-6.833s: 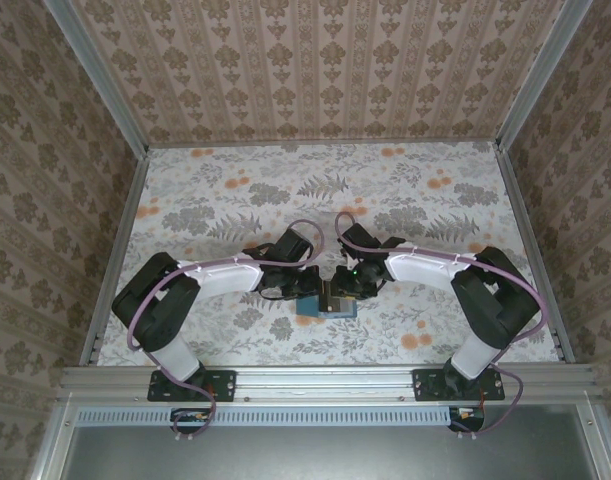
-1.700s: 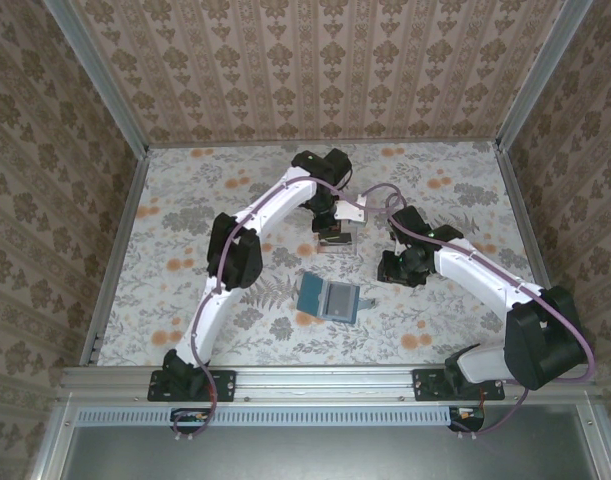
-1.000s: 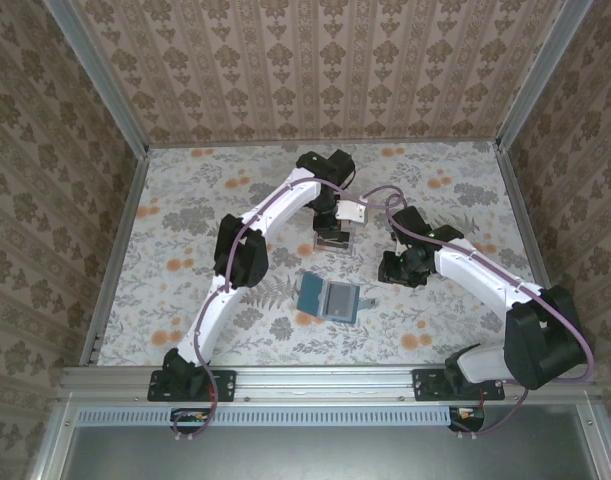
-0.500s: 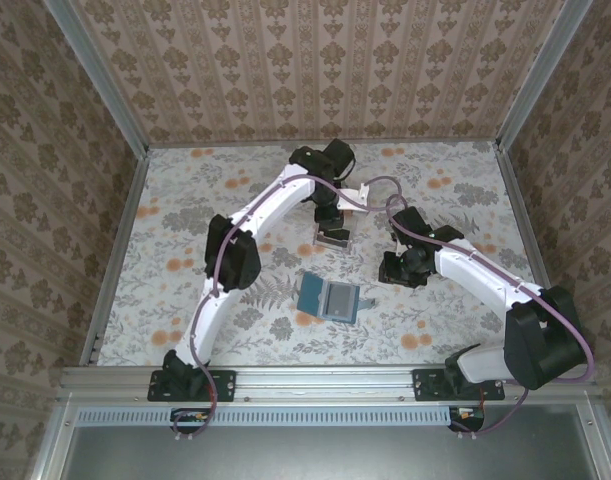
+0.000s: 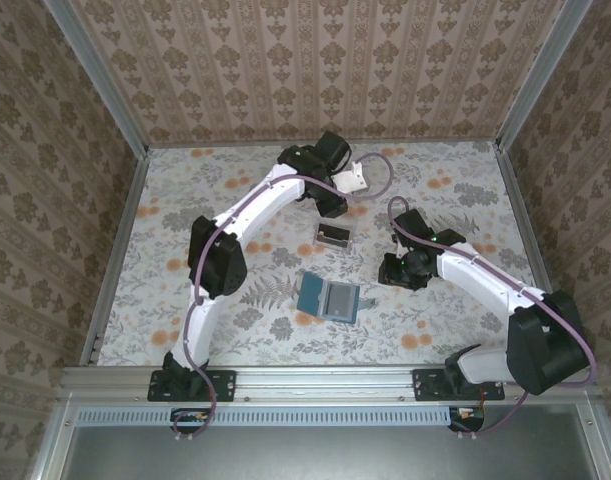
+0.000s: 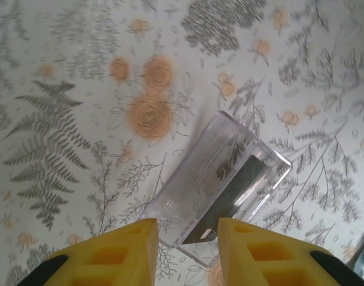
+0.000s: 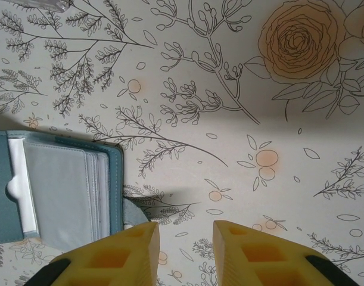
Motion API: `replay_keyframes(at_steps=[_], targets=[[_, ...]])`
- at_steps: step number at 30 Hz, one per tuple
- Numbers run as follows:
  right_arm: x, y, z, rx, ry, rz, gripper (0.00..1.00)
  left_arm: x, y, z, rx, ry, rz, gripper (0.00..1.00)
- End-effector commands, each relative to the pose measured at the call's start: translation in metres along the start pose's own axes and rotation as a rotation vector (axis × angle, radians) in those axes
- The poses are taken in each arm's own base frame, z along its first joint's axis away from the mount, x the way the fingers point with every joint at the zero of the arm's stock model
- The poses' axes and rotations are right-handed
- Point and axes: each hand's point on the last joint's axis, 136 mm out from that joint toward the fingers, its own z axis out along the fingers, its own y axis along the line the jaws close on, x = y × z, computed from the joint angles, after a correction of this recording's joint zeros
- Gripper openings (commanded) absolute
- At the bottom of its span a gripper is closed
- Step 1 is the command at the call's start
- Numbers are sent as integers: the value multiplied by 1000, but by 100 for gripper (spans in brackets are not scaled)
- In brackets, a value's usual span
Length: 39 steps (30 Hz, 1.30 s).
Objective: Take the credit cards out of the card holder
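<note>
The teal card holder (image 5: 328, 298) lies open on the table, its blue-grey inside (image 7: 59, 190) facing up and its strap tab (image 7: 131, 212) towards my right gripper. A dark grey credit card (image 6: 248, 189) lies inside a transparent plastic tray (image 6: 212, 179), which also shows in the top view (image 5: 332, 236). My left gripper (image 6: 187, 241) hangs above the tray's near end, open, with nothing between its fingers. My right gripper (image 7: 185, 253) is open just right of the holder's strap tab and holds nothing. A pale edge (image 7: 16, 173) shows in the holder's left pocket.
The table (image 5: 205, 200) has a floral cover and patterned walls on three sides. The left arm (image 5: 255, 205) stretches far across the table. The right arm (image 5: 485, 280) bends in from the right. An aluminium rail (image 5: 325, 378) runs along the near edge.
My left gripper has risen off the tray and drawn back towards the far wall. The tray stays on the table with the dark card in it. The right arm has moved to the right.
</note>
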Motion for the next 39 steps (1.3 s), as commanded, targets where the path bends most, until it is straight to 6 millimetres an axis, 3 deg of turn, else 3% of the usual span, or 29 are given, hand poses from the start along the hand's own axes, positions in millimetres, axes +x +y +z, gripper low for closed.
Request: replay_keyframes(at_steps=[1,14,20,33,39], targets=[[6,0,-4,-18,10,20,30,-13,13,-33,-77,-78,-211,32],[4,15,-17,-75,-7,24,31,1,-18,-55,40,-217,-629,32],[7,22,-13,-114,7,22,31,32,-35,-47,55,-167,-846,32],[11,36,-4,-184,43,18,30,57,-133,-5,189,-13,-981,33],[15,31,6,-175,46,37,30,65,-160,9,246,13,-1038,30]])
